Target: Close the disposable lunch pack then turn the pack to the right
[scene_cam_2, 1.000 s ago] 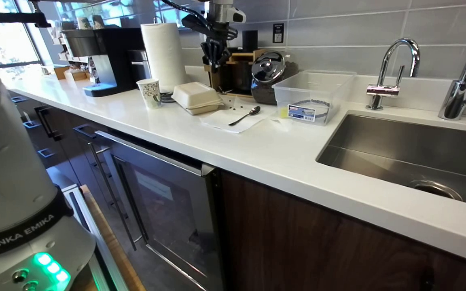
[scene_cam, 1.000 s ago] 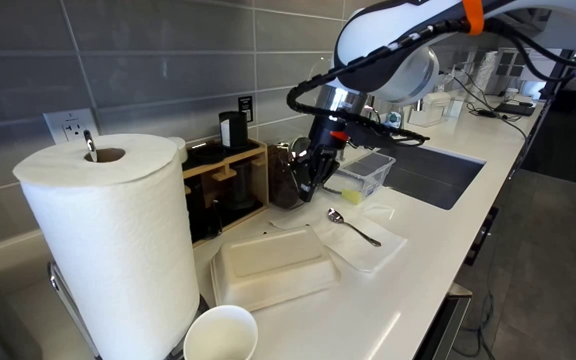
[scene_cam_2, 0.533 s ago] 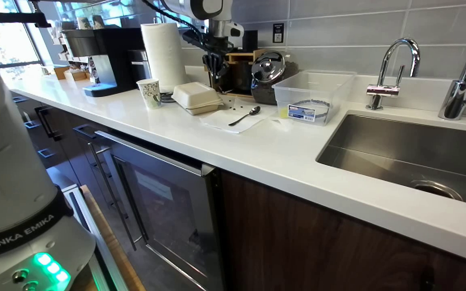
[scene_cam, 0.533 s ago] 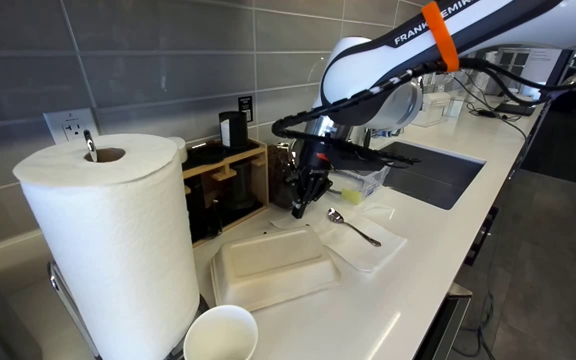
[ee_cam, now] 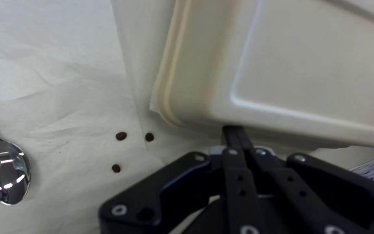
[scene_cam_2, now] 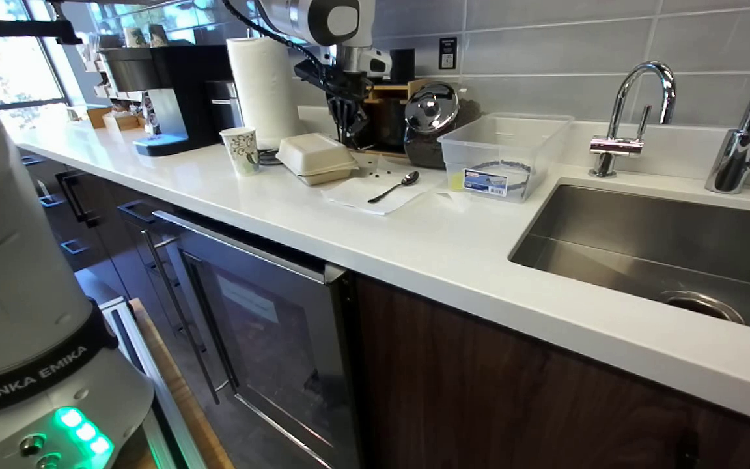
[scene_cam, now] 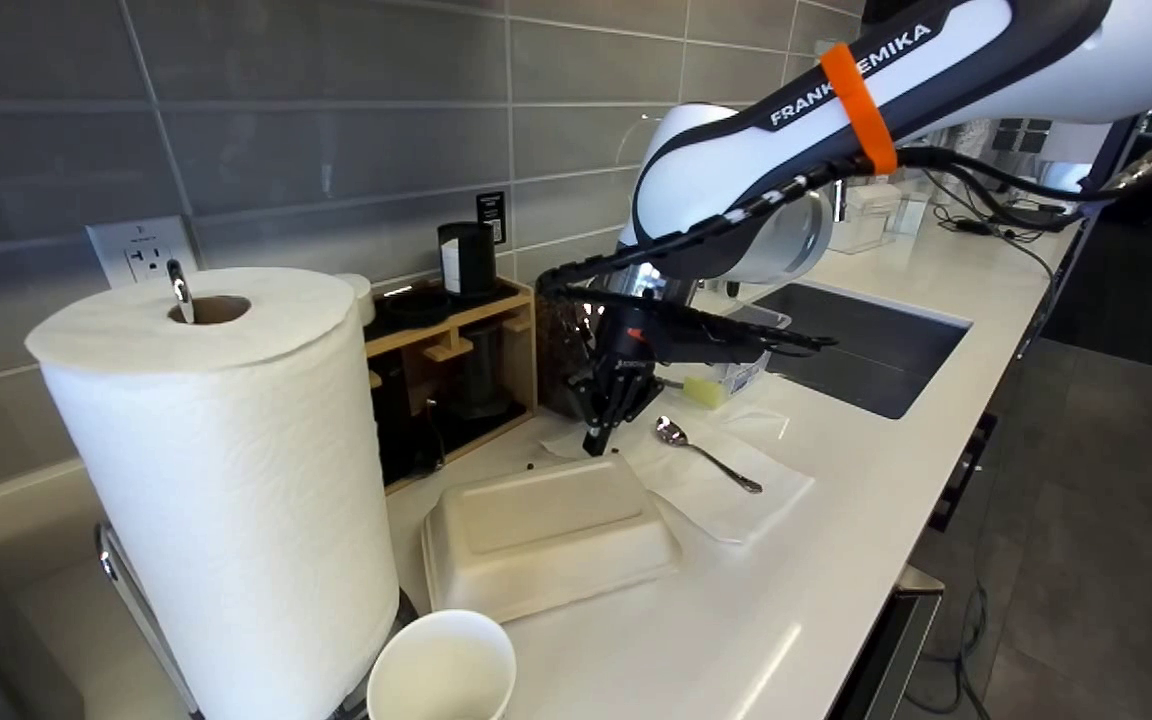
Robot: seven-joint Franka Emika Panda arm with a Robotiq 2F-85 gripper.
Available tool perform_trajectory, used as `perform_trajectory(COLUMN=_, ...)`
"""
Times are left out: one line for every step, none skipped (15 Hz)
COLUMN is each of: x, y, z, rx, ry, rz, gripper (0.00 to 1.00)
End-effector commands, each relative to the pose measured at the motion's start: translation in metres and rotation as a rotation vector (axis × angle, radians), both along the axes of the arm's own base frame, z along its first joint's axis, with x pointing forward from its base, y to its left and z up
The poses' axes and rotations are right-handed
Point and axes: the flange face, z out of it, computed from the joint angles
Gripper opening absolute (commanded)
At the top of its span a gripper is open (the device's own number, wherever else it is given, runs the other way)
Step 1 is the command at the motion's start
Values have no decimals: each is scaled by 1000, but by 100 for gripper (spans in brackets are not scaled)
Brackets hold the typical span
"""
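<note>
closing looks done, lid [scene_cam: 556, 515] is down (latched? can't tell) | lunch pack [scene_cam_2: 318, 158] on the bench [scene_cam: 736, 600] near the spoon [ee_cam: 4, 167] | turn still to do imo | hand [ee_cam: 233, 129] pressed together, pinching nothing

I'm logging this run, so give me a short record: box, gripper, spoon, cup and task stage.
Lunch box: lid down, on the counter; latching unclear
Gripper: shut, nothing between its fingers, beside a long side of the box near a corner; contact unclear
Spoon: on the napkin
Cup: upright, near the paper-towel roll
Stage: lid down; turning probably next
</note>
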Motion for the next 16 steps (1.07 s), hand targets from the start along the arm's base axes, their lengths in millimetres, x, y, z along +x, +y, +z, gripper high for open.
perform_trajectory(x=0, y=0, z=0, rx=0, ry=1, rz=0, gripper=0)
perform_trajectory(x=2, y=-1, z=-2, rx=-9, ry=-5, rz=-4, gripper=0)
perform_trajectory(x=6, y=2, z=-4, rx=-12, ry=-25, rz=-16, gripper=0)
perform_trajectory(x=8, y=2, z=-5, rx=-18, ry=-40, rz=-26, gripper=0)
perform_trajectory(x=10, y=3, z=-6, rx=-15, ry=-53, rz=-31, gripper=0)
perform_trajectory(x=12, y=5, z=-8, rx=-13, ry=-55, rz=-33, gripper=0)
perform_trajectory(x=12, y=7, z=-11, rx=-7, ry=-59, rz=-35, gripper=0)
perform_trajectory(x=12, y=8, z=-14, rx=-4, ry=-53, rz=-33, gripper=0)
perform_trajectory(x=11, y=9, z=-17, rx=4, ry=-40, rz=-28, gripper=0)
perform_trajectory(x=8, y=10, z=-21, rx=10, ry=-18, rz=-22, gripper=0)
perform_trajectory(x=4, y=10, z=-24, rx=17, ry=-3, rz=-17, gripper=0)
perform_trajectory(x=1, y=11, z=-25, rx=16, ry=9, rz=-14, gripper=0)
perform_trajectory(x=-3, y=11, z=-26, rx=18, ry=32, rz=-9, gripper=0)
perform_trajectory(x=-7, y=10, z=-26, rx=30, ry=57, rz=-10, gripper=0)
perform_trajectory(x=-12, y=7, z=-26, rx=33, ry=90, rz=-19, gripper=0)
perform_trajectory(x=-18, y=5, z=-26, rx=40, ry=124, rz=-22, gripper=0)
